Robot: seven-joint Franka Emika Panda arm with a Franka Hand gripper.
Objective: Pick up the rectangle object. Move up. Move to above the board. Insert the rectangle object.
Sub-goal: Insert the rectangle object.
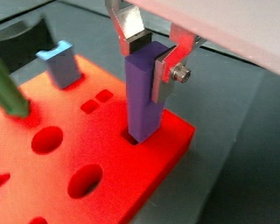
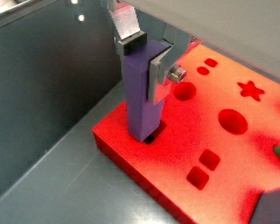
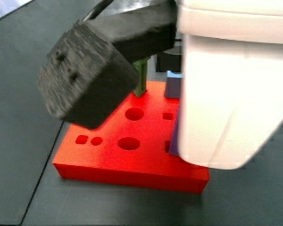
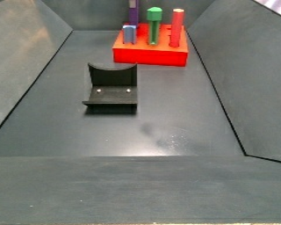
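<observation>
Mostly, the arm (image 3: 215,79) hid the board (image 3: 109,163) in a side view. Elsewhere the fixture (image 4: 111,88) stood apart. The gripper (image 1: 154,54) pinched the rectangle object (image 1: 143,96), upright just beside a corner slot, near a pale blue block (image 1: 60,66).

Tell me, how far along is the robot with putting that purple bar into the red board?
Nearly finished. Done: the rectangle object has been picked up and carried over the board. In hand: both wrist views show its lower end just beside a slot near the board's corner, while the gripper has its jaws closed on the bar's top. Left: getting it into the slot and letting go.
</observation>
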